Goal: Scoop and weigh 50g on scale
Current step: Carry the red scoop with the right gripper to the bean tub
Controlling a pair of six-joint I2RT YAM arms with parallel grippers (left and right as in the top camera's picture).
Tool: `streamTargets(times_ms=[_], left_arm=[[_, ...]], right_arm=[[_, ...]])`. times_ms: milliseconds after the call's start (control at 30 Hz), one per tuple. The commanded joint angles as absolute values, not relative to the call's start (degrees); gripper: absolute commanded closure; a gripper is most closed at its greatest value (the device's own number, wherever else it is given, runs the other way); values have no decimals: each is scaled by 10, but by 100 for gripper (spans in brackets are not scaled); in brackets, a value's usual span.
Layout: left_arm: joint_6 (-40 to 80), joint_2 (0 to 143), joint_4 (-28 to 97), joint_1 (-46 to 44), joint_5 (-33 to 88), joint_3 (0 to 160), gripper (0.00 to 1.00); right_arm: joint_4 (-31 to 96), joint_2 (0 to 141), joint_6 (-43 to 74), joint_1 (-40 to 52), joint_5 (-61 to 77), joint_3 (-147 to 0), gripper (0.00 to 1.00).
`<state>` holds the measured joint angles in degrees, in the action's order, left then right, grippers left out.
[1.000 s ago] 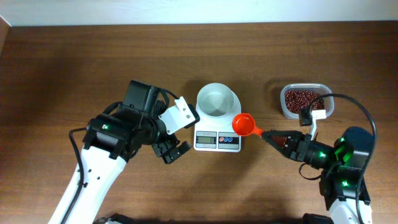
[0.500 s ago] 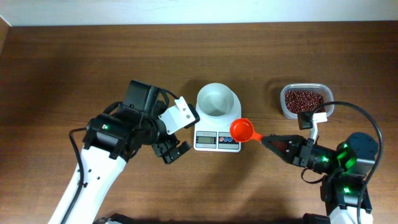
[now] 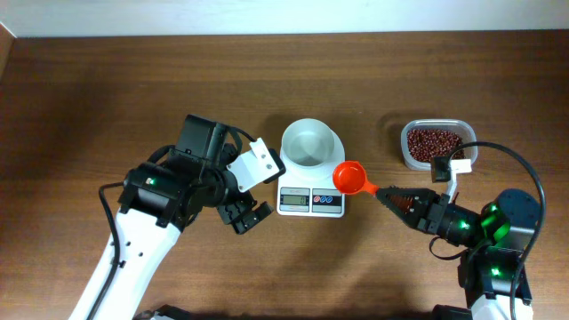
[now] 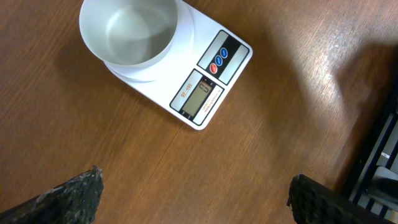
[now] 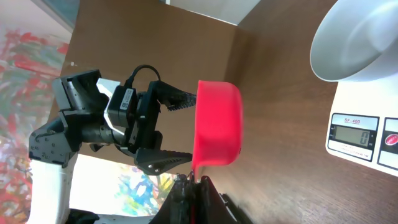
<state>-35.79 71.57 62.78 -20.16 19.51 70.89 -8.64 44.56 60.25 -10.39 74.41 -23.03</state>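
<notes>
**Right gripper holds the scoop beside the scale; left gripper open**

Overhead: The small white rectangular digital scale (image 3: 310,201) sits at the middle of the brown wooden table (image 3: 89,107), its display and buttons along the lower edge. A round white bowl (image 3: 311,144) stands on its platform. Just right of it, the round red plastic scoop (image 3: 348,178) has its cup by the bowl's lower right rim and the scale's upper right corner. The right gripper (image 3: 382,193) reaches in from the lower right and is clamped on the scoop's handle. Above that arm, at the right of the frame, is a clear plastic tub (image 3: 435,122) filled with red beans (image 3: 433,142). The left gripper (image 3: 247,218) hovers just left of the scale with its jaws spread wide and nothing between them.

Left wrist: The scale lies diagonally in the upper middle, with the bowl at the upper left. The grey display (image 4: 200,98) faces the lower centre; the red and blue buttons (image 4: 219,60) sit beside it. Two dark fingers (image 4: 68,198) show in the lower corners, far apart.

Right wrist: The scoop fills the centre, seen edge-on, with its handle pinched between closed fingers at the bottom edge. The scale's display at the right edge reads zero, with the bowl above it. The left arm (image 5: 93,124) is at the left, its jaws apart.
</notes>
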Motion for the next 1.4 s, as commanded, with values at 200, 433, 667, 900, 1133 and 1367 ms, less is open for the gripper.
streamTargets(times_ms=[200,433,667,900,1133,1367], left_arm=[[-356,706,627,-200,205,714,1],[-356,706,627,-200,205,714,1],[-356,706,627,-200,205,714,1],[-356,706,627,-201,201,714,1],[-356,706,627,-201,201,714,1],[-356,706,627,-201,201,714,1]], right_arm=[[-88,472,424,-100,713,-242,96],[-88,501,364,-101,605,-242,96],[-85,504,344,-101,532,-277,96],[179,504,211,-101,401,-386,96],[418,504,148,-101,262,-521,96],[528,526,170,-101,250,-525,96]])
